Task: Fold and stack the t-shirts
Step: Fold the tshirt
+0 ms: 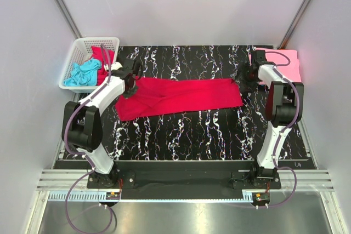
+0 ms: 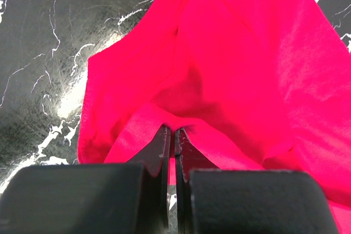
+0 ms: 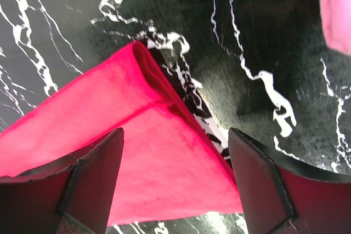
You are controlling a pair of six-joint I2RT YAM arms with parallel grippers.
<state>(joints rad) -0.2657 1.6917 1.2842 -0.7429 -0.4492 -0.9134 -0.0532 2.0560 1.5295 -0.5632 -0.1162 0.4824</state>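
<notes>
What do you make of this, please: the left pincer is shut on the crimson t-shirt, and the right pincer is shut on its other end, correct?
Not quite. The right pincer is open, with its jaws spread above the end of the crimson t-shirt, as the right wrist view shows. The left pincer is indeed shut on the shirt.
</notes>
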